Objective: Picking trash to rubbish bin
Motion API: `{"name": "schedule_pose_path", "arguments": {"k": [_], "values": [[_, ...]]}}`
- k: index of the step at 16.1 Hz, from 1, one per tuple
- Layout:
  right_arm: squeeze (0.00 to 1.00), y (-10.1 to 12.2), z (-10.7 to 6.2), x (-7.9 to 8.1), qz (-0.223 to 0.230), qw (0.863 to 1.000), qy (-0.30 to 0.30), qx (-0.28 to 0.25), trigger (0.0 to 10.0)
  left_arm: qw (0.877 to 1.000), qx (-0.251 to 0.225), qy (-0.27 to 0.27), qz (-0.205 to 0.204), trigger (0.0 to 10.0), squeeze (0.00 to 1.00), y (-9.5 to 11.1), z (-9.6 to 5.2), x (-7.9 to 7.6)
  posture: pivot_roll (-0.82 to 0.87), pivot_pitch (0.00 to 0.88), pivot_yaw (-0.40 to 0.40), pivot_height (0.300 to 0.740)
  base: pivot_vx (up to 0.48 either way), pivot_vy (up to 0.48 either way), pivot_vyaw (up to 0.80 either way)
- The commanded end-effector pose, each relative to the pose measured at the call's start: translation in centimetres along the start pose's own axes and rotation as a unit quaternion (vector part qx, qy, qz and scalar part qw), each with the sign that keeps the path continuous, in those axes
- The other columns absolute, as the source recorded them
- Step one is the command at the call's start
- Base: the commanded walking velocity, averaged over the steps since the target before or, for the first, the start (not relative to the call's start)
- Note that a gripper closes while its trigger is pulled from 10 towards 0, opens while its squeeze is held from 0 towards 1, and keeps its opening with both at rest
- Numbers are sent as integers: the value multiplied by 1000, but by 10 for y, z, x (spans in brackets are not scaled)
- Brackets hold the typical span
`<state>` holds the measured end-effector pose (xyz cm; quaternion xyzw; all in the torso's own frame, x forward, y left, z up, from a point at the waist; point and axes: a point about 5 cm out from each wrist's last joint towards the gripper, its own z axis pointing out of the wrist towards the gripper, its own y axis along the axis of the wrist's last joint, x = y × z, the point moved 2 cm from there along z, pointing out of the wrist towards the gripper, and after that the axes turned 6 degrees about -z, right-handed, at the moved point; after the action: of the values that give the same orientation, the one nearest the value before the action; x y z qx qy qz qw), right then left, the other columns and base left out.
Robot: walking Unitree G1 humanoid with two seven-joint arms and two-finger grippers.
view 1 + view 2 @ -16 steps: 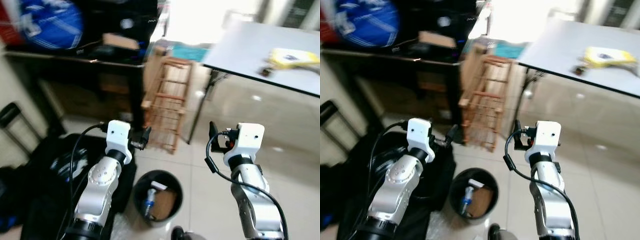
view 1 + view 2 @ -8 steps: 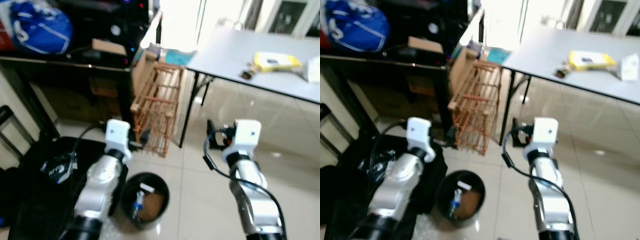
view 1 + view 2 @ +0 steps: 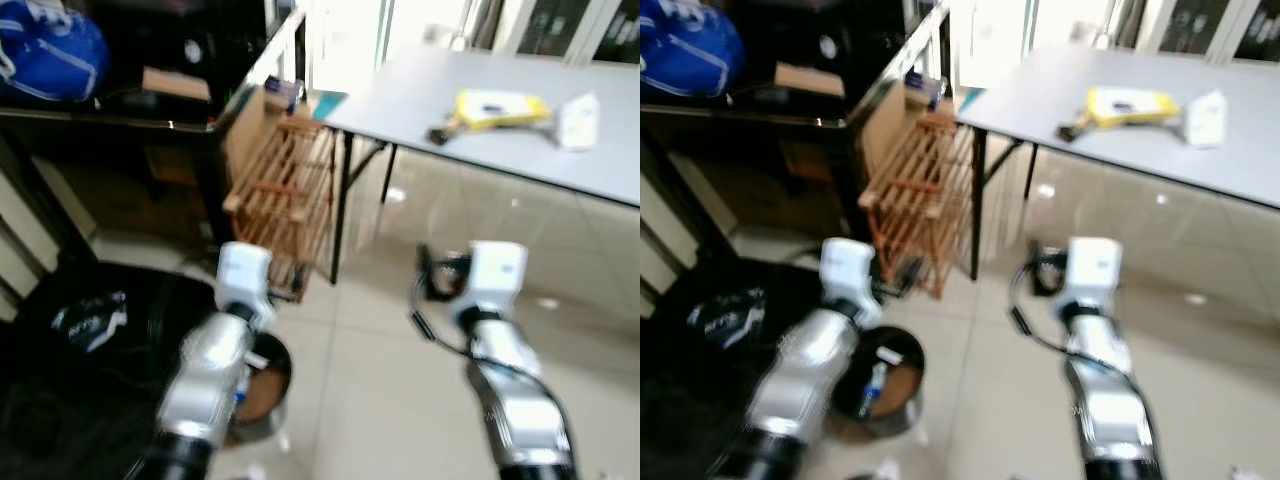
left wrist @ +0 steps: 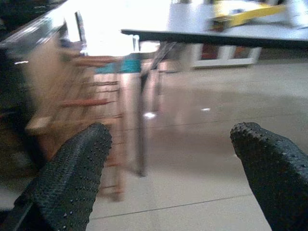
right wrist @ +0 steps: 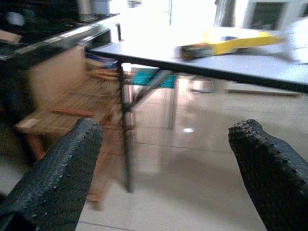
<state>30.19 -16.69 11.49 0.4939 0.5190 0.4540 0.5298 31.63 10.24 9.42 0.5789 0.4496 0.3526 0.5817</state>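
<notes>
The bin sits at lower left, partly behind the left arm; over the last second the view has swung right, moving it from lower centre and bringing the table with its yellow pack closer. The robot is probably turning toward more trash. Left gripper and right gripper are spread apart, empty. No writing is legible.

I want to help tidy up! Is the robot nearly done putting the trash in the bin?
Partly. The bin on the floor already has some trash in it, a small bottle and cardboard. Nothing is in hand now: the left gripper and the right gripper are both open. A yellow packet and a white scrap wait on the table.
</notes>
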Motion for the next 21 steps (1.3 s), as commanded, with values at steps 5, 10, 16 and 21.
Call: {"name": "schedule_pose_path", "arguments": {"k": [5, 10, 16, 21], "values": [[0, 6, 2, 5, -10, 1000, 7, -11, 10000, 1000, -3, 4, 12, 10000, 0, 4, 3, 6, -69, 50, 14, 740, 0, -475, 0], [0, 6, 3, 3, -15, 1000, -2, -14, 10000, 1000, -3, -7, 16, 10000, 0, 4, 10, 1, -85, 42, 26, 740, 0, -472, 618], [0, 3, 3, -4, -26, 1000, -5, -13, 10000, 1000, -1, -14, 10, 10000, 0, 3, 14, -2, -103, 48, 54, 740, 0, -155, 147], [0, 8, 5, -6, -31, 999, -11, -19, 10000, 1000, -6, -22, 8, 10000, 0, 4, 17, -6, -110, 48, 52, 740, 212, 0, 0]]}}
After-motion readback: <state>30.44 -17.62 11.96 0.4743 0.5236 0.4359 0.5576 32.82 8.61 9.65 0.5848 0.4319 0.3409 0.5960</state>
